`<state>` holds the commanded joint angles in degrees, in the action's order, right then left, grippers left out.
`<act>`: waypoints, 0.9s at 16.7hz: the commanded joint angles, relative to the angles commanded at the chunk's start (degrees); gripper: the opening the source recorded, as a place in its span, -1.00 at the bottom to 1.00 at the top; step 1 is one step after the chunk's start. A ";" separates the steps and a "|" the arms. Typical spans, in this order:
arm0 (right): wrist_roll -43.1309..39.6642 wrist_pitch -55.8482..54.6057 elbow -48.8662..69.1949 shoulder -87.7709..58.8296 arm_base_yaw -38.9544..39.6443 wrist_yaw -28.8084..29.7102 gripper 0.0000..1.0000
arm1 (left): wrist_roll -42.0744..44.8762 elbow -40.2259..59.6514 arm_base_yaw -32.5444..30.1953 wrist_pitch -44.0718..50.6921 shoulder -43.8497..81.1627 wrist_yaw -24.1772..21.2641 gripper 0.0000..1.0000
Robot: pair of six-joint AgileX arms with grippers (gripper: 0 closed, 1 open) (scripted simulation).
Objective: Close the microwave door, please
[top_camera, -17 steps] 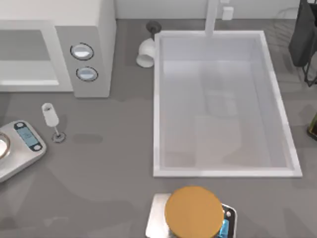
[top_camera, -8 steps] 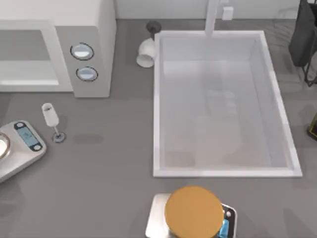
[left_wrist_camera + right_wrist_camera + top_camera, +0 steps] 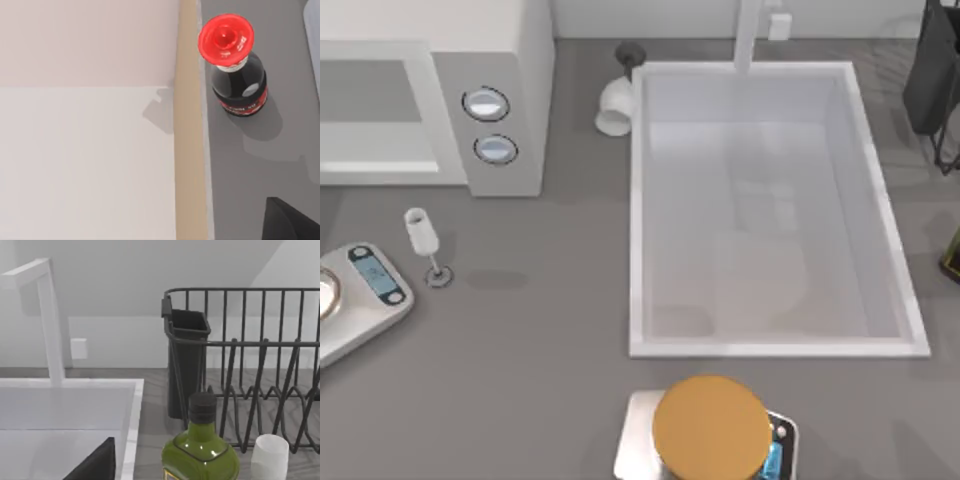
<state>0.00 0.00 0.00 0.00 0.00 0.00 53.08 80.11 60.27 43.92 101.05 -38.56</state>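
Microwave door closing, neither arm at it yet

Microwave (image 3: 510, 60) sits far left on the table; you can't tell how far its door stands open, it runs off that edge; left gripper (image 3: 292, 222) and right gripper (image 3: 97, 465): claw state cannot tell; watch the wine glass (image 3: 420, 232) and scale (image 3: 360, 295) in front, a low sweep could topple the glass.

Sink (image 3: 880, 215) right; wine glass (image 3: 422, 236) beside scale (image 3: 360, 300).

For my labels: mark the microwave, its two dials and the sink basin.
microwave (image 3: 535, 60), top view, white top
dials (image 3: 486, 104), top view, face of the farther dial
sink basin (image 3: 750, 345), top view, near rim
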 joint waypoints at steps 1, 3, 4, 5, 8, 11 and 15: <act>0.00 0.00 0.00 0.00 0.00 0.00 1.00 | 0.00 0.00 0.00 0.00 0.00 0.00 -1.00; 0.00 0.00 0.00 0.00 0.00 0.00 1.00 | -0.16 -0.24 -0.35 -0.30 -0.23 -0.01 -1.00; 0.00 0.00 0.00 0.00 0.00 0.00 1.00 | -0.16 -0.90 -0.35 -1.03 0.04 0.00 -1.00; 0.00 0.00 0.00 0.00 0.00 0.00 1.00 | -0.15 -1.98 -0.33 -2.37 0.50 0.00 -1.00; 0.00 0.00 0.00 0.00 0.00 0.00 1.00 | -0.01 -6.85 -0.17 -9.93 2.80 -0.03 -1.00; 0.00 0.00 0.00 0.00 0.00 0.00 1.00 | 0.16 -12.30 0.01 -18.45 5.37 -0.08 -1.00; 0.00 0.00 0.00 0.00 0.00 0.00 1.00 | 0.29 -15.21 0.16 -21.88 6.85 -0.14 -1.00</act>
<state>0.00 0.00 0.00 0.00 0.00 0.00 53.37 64.90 60.43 22.04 107.91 -38.70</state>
